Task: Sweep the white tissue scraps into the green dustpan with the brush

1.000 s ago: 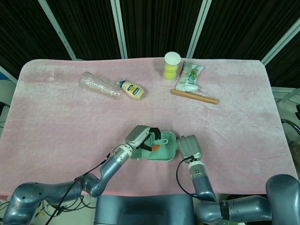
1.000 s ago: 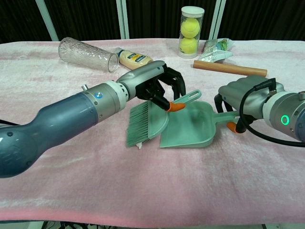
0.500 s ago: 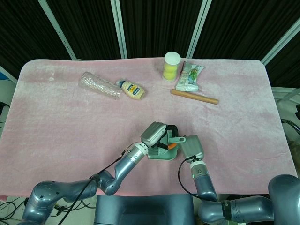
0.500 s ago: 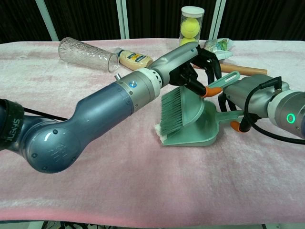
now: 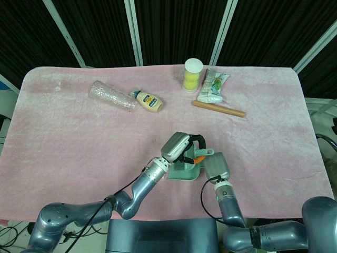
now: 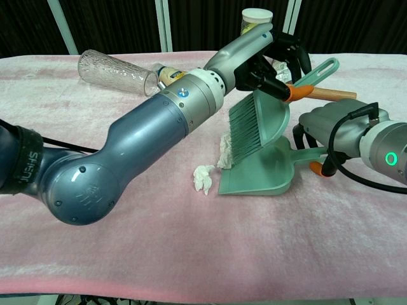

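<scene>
near the front edge of the table, the left hand [image 6: 270, 54] holds the brush [image 6: 254, 124] over the green dustpan [image 6: 264, 171], which the right hand [image 6: 334, 136] seems to hold. one tissue scrap [image 6: 203, 178] lies outside; sweep it in next.

The left arm reaches forward across the body from the lower left, its left hand [image 6: 270, 57] raised above the table with fingers wrapped around the brush [image 6: 267, 117] handle. The right arm enters from the lower right, forearm low; the right hand [image 6: 331, 130] sits near the table, fingers curled on the dustpan [image 6: 257, 175] handle
</scene>
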You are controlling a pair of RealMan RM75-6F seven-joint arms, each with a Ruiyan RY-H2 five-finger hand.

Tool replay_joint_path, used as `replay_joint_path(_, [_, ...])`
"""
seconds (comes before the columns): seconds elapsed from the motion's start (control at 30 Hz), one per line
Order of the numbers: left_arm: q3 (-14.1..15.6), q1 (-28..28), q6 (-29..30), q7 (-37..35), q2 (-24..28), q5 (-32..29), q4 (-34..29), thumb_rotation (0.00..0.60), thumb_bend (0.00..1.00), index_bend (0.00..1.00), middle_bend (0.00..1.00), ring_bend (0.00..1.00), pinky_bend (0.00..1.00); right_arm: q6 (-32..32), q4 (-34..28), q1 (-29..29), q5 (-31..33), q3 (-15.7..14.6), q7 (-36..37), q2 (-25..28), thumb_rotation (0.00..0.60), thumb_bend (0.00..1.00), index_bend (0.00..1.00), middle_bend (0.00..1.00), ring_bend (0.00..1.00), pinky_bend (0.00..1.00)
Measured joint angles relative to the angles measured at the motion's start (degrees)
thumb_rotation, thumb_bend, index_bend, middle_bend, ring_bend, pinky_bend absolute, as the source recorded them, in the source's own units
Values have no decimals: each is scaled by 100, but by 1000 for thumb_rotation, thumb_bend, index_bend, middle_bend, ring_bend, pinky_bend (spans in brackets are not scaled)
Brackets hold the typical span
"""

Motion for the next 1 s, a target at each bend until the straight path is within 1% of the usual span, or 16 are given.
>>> replay_joint_path(0.13, [108,132,22,16,197,1,-145,600,396,627,657,911,1000,1,-14,3,10,1,-9,-6,600,508,618,573,702,807])
replay_joint_path(0.37, [578,580,-150,148,678,-106,-404,600,396,629,659,911,1000,-3,6,1,38,-31,-37,-48,600,508,619,573,702,807])
replay_joint_path(0.47, [779,769,-210,191,752,-175,-449,600,396,629,659,911,1000,-6,31,4,44,-37,-49,-67,600,508,619,573,702,807])
replay_joint_path(0.53, [840,829,-225,198,757,-198,-449,600,396,629,659,911,1000,-5,39,7,43,-35,-51,-75,600,508,619,573,702,807])
replay_joint_path(0.8, [855,840,-323,173,531,-267,-254,600,396,629,659,911,1000,9,64,-8,59,-21,-41,-61,600,509,618,573,702,807])
replay_joint_path(1.0, [737,707,-341,129,207,-267,89,600,396,630,658,911,1000,-13,68,-13,63,-20,-28,-66,600,508,618,572,702,807])
